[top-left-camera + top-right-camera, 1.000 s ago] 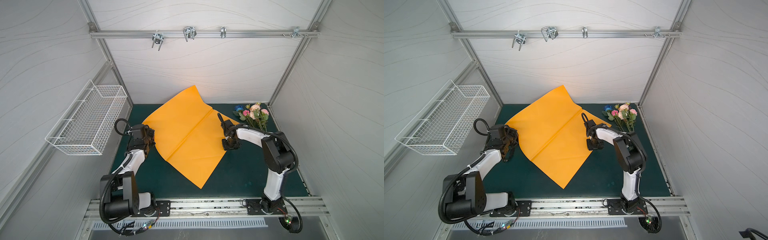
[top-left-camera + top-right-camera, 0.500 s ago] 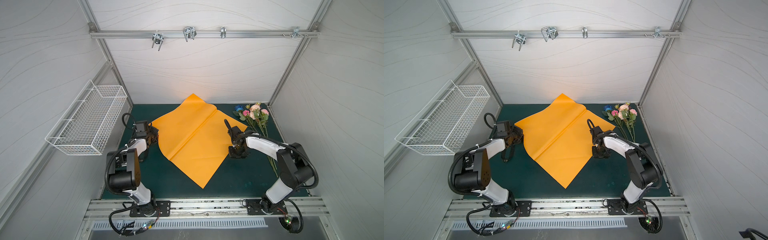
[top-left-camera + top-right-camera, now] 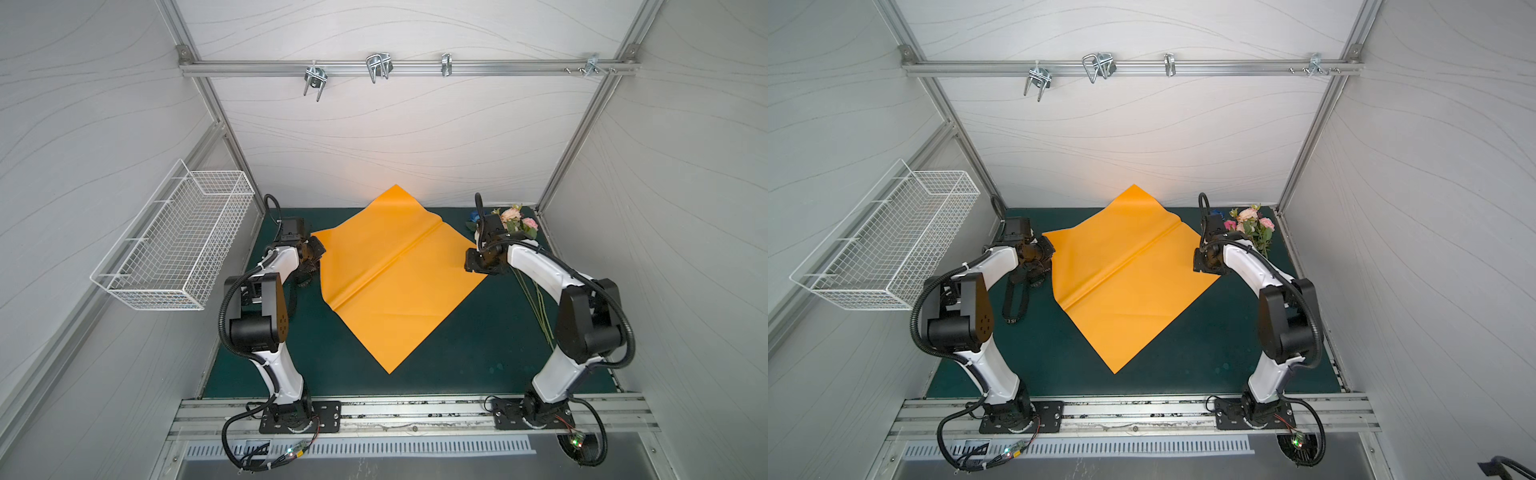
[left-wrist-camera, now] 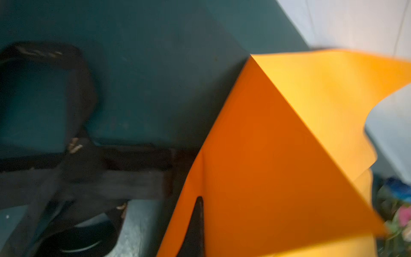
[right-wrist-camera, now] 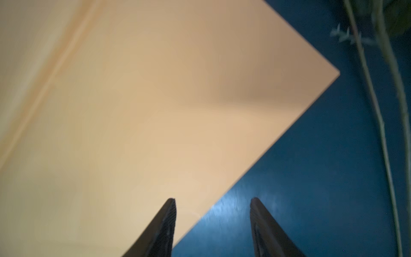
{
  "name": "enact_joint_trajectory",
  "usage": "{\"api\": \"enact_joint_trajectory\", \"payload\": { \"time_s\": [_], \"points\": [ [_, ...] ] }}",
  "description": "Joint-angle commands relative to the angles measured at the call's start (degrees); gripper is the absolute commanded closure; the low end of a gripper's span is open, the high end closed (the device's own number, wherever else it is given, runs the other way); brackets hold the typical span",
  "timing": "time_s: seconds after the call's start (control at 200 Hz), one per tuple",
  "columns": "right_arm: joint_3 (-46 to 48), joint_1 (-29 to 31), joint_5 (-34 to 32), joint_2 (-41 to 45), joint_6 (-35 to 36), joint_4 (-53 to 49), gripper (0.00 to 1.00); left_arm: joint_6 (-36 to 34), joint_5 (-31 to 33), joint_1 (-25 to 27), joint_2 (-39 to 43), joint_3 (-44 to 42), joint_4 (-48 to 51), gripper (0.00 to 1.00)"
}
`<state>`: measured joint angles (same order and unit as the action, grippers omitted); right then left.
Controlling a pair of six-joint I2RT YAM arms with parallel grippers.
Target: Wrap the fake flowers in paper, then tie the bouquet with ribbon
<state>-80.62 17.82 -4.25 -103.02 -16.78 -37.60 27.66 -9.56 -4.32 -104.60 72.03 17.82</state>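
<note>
Your left claw (image 3: 316,248) is shut on a corner of the orange paper (image 3: 395,282). Your right claw (image 5: 212,200) is open over the right edge, holding nothing. Lay the paper flat, slowly. The bouquet of fake flowers (image 3: 517,220) lies off the paper, by the right arm (image 3: 536,266). The right wrist view shows only stems (image 5: 378,111); both top views show blossoms (image 3: 1250,218).

One creased orange paper sheet (image 3: 395,282), one pink, peach and blue bouquet of fake flowers (image 3: 1252,226), one black printed ribbon (image 4: 111,184), one white wire basket (image 3: 174,245)
</note>
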Motion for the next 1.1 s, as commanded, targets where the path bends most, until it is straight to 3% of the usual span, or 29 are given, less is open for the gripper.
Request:
{"api": "enact_joint_trajectory", "payload": {
  "time_s": [0.0,0.165,0.275,0.53,0.65,0.92,1.095],
  "points": [
    [-9.4,-0.6,-1.8,-10.0,7.1,1.4,0.43,-8.6,-0.2,3.3,0.2,1.3,9.3,1.0],
    [-22.7,-1.7,0.0,-21.1,11.4,-2.6,0.42,-8.4,-4.9,3.6,6.7,-6.9,7.7,1.0],
    [-24.1,-1.8,0.3,-24.4,11.5,-5.3,0.42,-10.1,-6.7,3.6,9.6,-8.4,10.3,1.0],
    [-8.0,-0.7,0.6,-17.7,7.6,-3.0,0.43,-12.1,-10.3,3.5,17.7,-12.2,15.7,1.0],
    [-0.9,0.4,0.4,-14.3,6.0,-2.2,0.43,-11.3,-6.8,2.7,20.8,-14.9,14.4,1.0],
    [13.6,5.1,-1.3,-7.5,-0.1,-2.8,0.44,-9.0,-5.8,-0.9,14.3,-11.9,10.1,1.0],
    [20.1,5.9,2.4,-2.4,-3.6,-3.8,0.45,-7.7,-4.6,-1.1,8.5,-8.0,8.8,1.0]
  ]
}}
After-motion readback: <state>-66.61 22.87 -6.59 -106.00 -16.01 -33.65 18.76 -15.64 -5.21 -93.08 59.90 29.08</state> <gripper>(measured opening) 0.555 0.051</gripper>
